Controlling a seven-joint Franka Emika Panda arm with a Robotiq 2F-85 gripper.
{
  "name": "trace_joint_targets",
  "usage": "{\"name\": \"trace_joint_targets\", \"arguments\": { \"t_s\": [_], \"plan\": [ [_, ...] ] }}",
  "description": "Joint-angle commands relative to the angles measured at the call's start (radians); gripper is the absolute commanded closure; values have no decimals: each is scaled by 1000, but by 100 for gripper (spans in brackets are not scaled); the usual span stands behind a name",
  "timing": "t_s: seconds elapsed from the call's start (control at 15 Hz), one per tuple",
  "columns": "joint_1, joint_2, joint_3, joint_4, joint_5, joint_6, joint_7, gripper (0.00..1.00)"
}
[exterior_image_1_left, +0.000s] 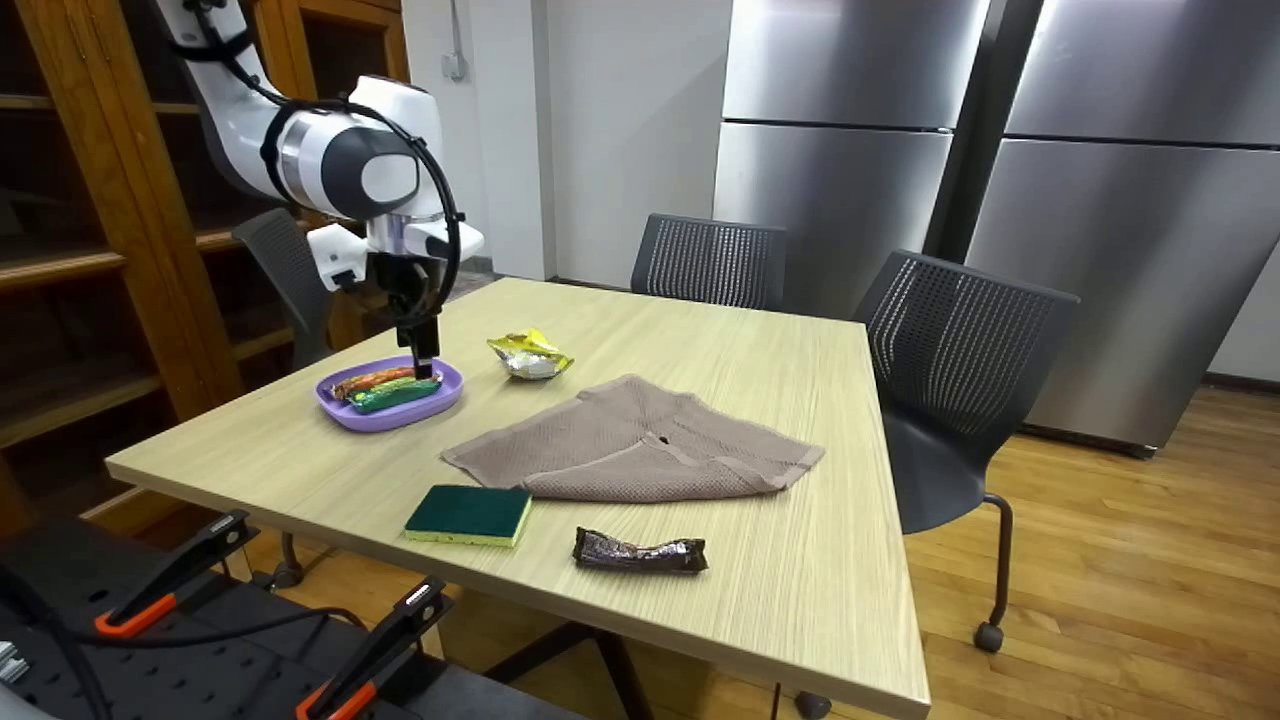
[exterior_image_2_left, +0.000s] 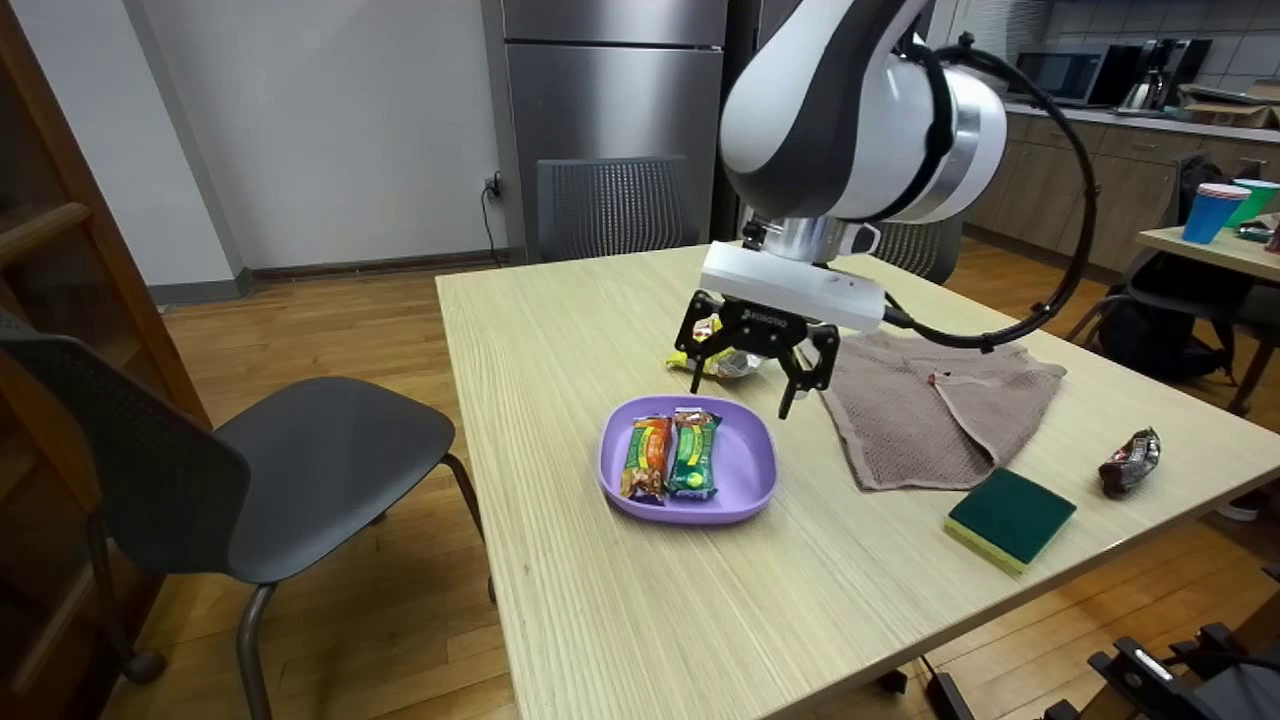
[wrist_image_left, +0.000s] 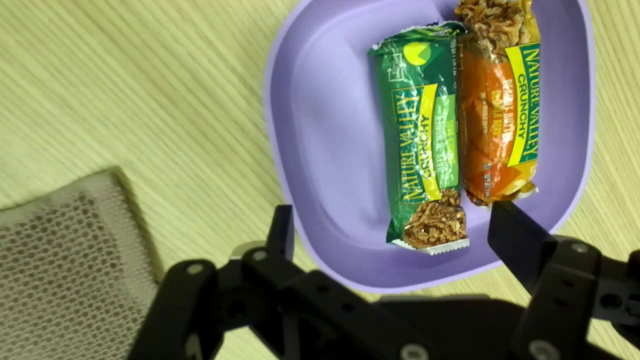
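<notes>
My gripper (exterior_image_2_left: 740, 402) (wrist_image_left: 393, 206) hangs with its fingertips down over an edge of a purple tray (exterior_image_2_left: 748, 470) (wrist_image_left: 330, 150), jaws wide apart and nothing between them. Two wrapped granola bars lie side by side in that tray: a green one (exterior_image_2_left: 693, 455) (wrist_image_left: 424, 130) and an orange one (exterior_image_2_left: 647, 457) (wrist_image_left: 492, 110). In the wrist view the lower end of the green bar lies between the fingers as seen from above, untouched. One finger's tip appears close to the orange bar's lower end; whether they touch I cannot tell.
Beside the tray lies a crumpled yellow and silver packet (exterior_image_1_left: 530, 355). A brown cloth (exterior_image_1_left: 640, 440) (wrist_image_left: 65, 275) is spread over mid-table with one corner folded. Toward the table's edge are a green-topped sponge (exterior_image_1_left: 468, 515) and a dark wrapped bar (exterior_image_1_left: 640, 553). Chairs (exterior_image_1_left: 710, 260) stand around the table.
</notes>
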Motion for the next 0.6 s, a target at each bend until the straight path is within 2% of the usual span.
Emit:
{"name": "trace_joint_targets", "arguments": {
  "t_s": [0.0, 0.53],
  "plan": [
    [-66, -126, 22, -122, 31, 10, -38, 0],
    [-243, -186, 9, -186, 116, 11, -163, 0]
  ]
}}
